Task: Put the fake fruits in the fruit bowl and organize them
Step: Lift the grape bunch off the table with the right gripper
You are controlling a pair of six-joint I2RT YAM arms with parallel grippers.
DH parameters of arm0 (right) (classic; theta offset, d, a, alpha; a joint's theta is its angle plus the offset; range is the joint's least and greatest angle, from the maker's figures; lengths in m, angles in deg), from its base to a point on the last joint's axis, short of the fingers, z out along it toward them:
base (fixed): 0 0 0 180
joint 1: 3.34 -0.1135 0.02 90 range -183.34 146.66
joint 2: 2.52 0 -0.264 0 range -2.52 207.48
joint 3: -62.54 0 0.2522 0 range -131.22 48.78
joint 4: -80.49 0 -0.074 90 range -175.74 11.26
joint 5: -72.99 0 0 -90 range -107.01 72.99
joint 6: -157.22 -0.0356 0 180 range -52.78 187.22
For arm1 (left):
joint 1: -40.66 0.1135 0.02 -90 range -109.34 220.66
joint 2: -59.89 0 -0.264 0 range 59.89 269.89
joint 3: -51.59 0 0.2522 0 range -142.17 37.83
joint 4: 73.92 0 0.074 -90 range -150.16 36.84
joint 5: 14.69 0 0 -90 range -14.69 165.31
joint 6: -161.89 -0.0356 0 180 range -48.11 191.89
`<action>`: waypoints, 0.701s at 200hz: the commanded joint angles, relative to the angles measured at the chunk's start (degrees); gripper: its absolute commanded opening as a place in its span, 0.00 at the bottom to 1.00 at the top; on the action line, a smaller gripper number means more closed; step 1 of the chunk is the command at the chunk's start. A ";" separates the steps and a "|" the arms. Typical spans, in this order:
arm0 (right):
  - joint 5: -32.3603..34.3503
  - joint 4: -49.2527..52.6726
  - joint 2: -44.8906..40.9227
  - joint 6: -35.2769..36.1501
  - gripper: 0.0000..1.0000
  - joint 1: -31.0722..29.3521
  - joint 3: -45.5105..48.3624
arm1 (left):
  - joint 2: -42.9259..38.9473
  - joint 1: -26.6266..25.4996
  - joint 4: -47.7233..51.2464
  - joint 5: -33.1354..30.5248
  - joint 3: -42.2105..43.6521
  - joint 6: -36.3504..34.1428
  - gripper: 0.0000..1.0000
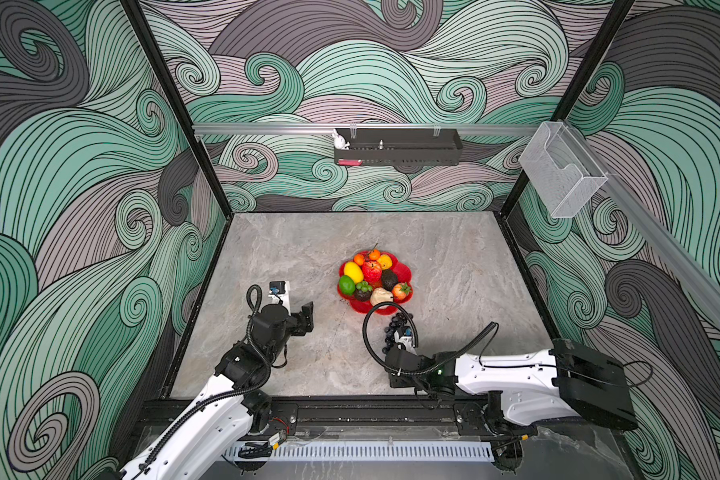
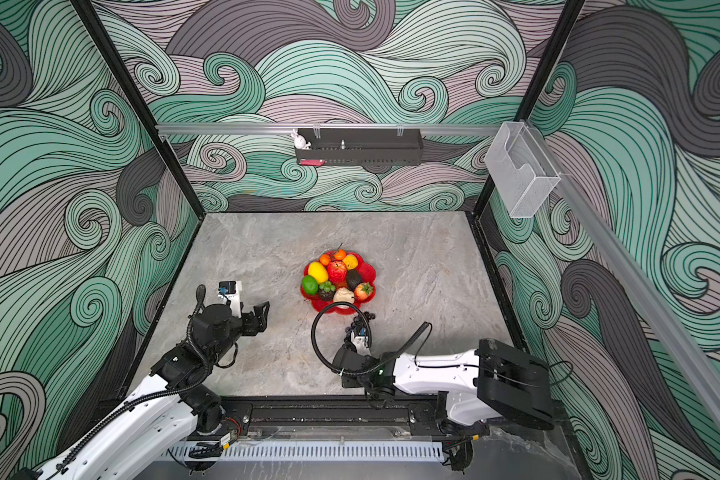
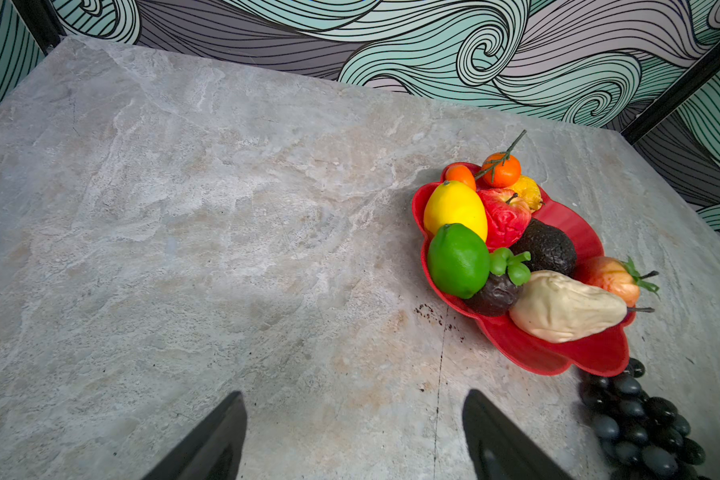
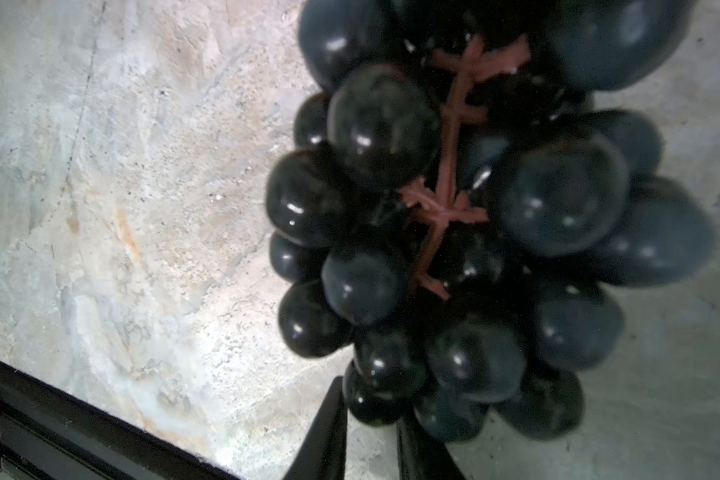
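- Your left gripper (image 3: 354,395) is open and empty.
- The grape bunch (image 3: 641,419) lies outside the fruit bowl (image 3: 558,357), against its rim.
- Your right gripper (image 4: 366,401) is at the bunch's end, jaws narrowly apart; grip unclear.
- Likely next: lift this 1 bunch in.

Readable text, labels, brands, numbers, signs: none that I can make out in any view.

- Pink tag (image 1: 349,162) on the front edge of the black wall tray (image 1: 398,158): possibly a label (any print on it is too small for me to read in both top views).
- Fake fruits (image 3: 454,208) and fruit bowl (image 3: 558,357): I read no lettering on them, even close up from my left wrist.
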 commanded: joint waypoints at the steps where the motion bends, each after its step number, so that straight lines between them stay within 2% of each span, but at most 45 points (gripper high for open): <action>1: 2.55 2.22 1.65 0.33 0.23 1.18 -0.97 | -0.19 -0.40 -0.75 -1.14 -0.13 -0.34 0.83; 37: 7.12 6.91 2.05 0.37 0.20 1.44 -2.93 | -0.28 -0.47 -0.76 -1.32 -0.13 -0.33 0.83; 105: 8.92 8.23 -0.06 1.20 0.03 1.98 -2.66 | -0.17 -0.48 -0.76 -1.29 -0.22 -0.44 0.83; 140: 10.70 10.93 -3.70 0.96 0.01 2.02 -1.77 | -0.32 -0.42 -0.67 -1.45 -0.22 -0.50 0.83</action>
